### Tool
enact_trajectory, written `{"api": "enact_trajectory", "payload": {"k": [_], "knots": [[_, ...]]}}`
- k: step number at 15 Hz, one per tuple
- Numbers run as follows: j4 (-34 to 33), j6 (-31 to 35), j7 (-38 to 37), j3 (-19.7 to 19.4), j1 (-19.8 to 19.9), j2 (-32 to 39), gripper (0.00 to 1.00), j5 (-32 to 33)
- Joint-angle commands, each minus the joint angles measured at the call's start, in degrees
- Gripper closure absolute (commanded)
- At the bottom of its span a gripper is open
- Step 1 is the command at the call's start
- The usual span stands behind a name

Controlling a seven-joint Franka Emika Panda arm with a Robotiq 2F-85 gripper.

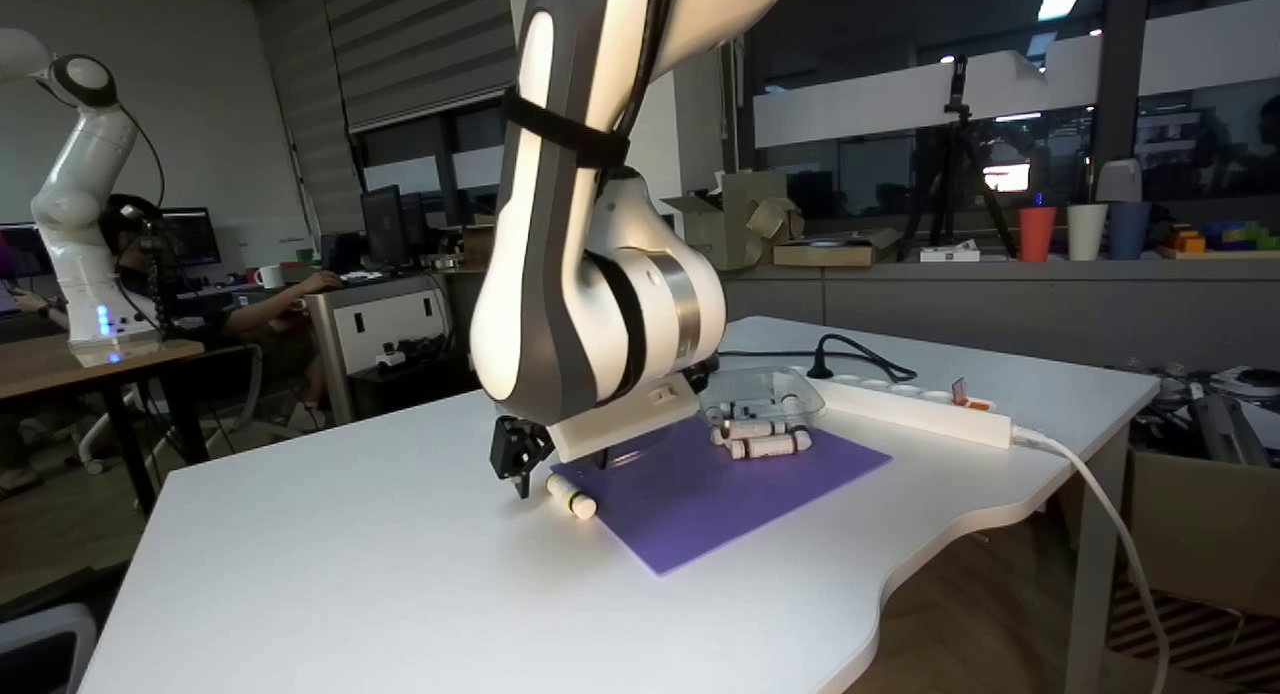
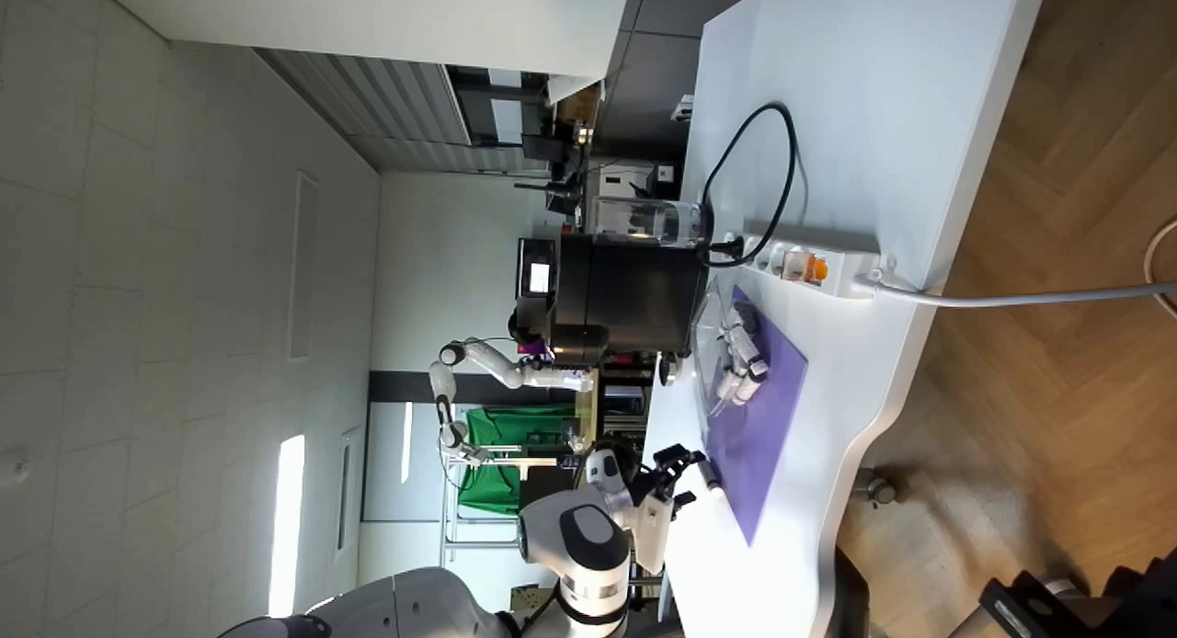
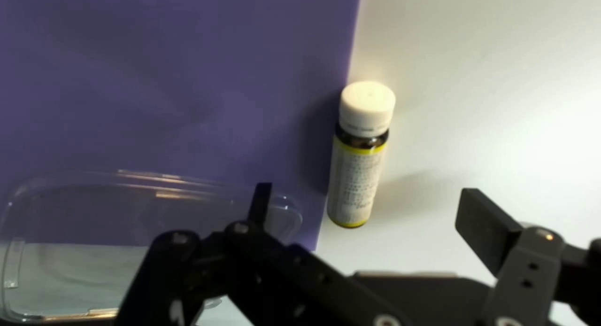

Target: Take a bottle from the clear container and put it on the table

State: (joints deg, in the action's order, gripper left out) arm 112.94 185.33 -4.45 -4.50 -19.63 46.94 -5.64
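Note:
A small pale bottle [image 1: 571,496] with a white cap lies on its side on the white table [image 1: 400,594], along the purple mat's edge. It also shows in the wrist view [image 3: 355,180]. My gripper [image 3: 364,197] is open and empty, its fingers apart on either side of the bottle's lower end, not touching it. In an exterior view the gripper [image 2: 680,477] is low over the table at the bottle. The clear container [image 1: 800,399] stands at the mat's far side, with several like bottles [image 1: 770,446] in it or just in front.
The purple mat [image 1: 700,514] lies on the table. A clear plastic rim [image 3: 9,265], container or lid, is at the wrist view's lower left. A white power strip [image 1: 910,411] with a black cable [image 2: 791,160] and a black box-shaped machine [image 2: 634,293] stand near the container.

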Motion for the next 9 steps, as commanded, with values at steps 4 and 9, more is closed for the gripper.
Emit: {"api": "enact_trajectory", "payload": {"k": [4, 9], "knots": [[8.57, 0.94, 0.9, 0.99, 0.12, -12.29, 0.0, 1.21], [14.41, -10.21, 0.77, 5.61, 3.22, -24.11, 0.0, 1.65]]}}
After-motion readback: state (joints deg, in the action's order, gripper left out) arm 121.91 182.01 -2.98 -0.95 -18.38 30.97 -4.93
